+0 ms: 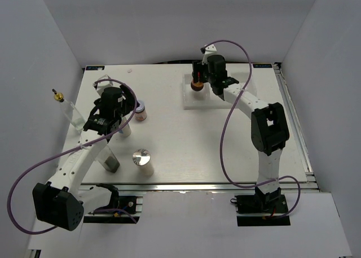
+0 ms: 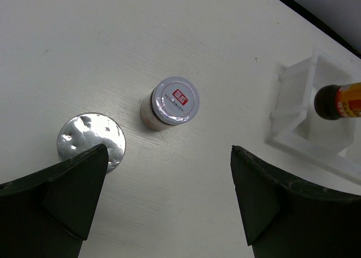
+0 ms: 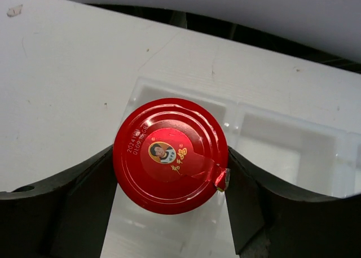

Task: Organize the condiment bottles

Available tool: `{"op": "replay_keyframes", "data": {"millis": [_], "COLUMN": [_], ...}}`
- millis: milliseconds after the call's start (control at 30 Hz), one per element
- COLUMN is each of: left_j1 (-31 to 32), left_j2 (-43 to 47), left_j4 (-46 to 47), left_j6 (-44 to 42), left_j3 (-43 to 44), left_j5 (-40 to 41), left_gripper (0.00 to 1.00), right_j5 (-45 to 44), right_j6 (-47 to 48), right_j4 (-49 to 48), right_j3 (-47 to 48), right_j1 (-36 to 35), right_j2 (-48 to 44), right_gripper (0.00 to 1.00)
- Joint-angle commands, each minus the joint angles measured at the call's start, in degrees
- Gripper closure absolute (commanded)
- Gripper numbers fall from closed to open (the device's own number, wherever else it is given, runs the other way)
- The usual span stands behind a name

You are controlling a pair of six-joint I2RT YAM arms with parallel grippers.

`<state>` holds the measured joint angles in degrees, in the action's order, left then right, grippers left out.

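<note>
- My right hand [image 3: 169, 199] is clamped on the dark red-capped jar [image 3: 170, 156], over an end compartment of the white tray [image 3: 293, 136].
- I cannot tell whether the jar's base is seated. If I let go too early, it could drop and tip against a wall.
- The compartment looks roomy, but an off-centre descent could catch the rim and shove the tray across the bench [image 1: 169, 139].
- My left hand [image 2: 169, 156] hangs empty, fingers apart, near the short pale-lidded jar [image 2: 176, 100]. The silver-capped bottle [image 2: 90, 136] stands just beside it, and a careless close could knock it over.
</note>
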<state>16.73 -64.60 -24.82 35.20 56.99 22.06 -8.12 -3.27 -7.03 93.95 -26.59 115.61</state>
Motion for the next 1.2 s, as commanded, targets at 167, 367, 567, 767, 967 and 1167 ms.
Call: {"op": "replay_keyframes", "data": {"millis": [167,367,567,767,967,1167], "left_j1": [0.4,0.4,0.4,0.4,0.4,0.3], "left_j2": [0.4,-0.4,-0.9,-1.5,-2.5,-3.9], "left_j4": [0.5,0.4,0.1,0.5,0.3,0.1], "left_j6": [-0.1,0.0,0.2,0.2,0.4,0.7], "left_j3": [0.2,0.4,0.2,0.2,0.5,1.4], "left_j5": [1.1,1.4,1.8,1.3,1.8,1.6], "left_gripper": [0.02,0.02,0.02,0.02,0.02,0.02], "right_j5": [0.5,0.2,-4.1,-6.9,-5.1,3.5], "right_j6": [-3.0,-2.6,-1.5,-0.2,0.7,1.6], "right_j4": [-5.5,-8.3,-10.9,-11.4,-7.9,-0.7], "right_j3": [-0.2,2.3,7.9,11.2,12.1,9.7], "right_j1": [0.2,0.2,0.3,0.3,0.1,-0.1], "right_j2": [-1.2,2.2,8.7,12.5,10.2,1.1], "right_gripper": [1.00,1.00,0.93,0.46,0.11,0.11]}}
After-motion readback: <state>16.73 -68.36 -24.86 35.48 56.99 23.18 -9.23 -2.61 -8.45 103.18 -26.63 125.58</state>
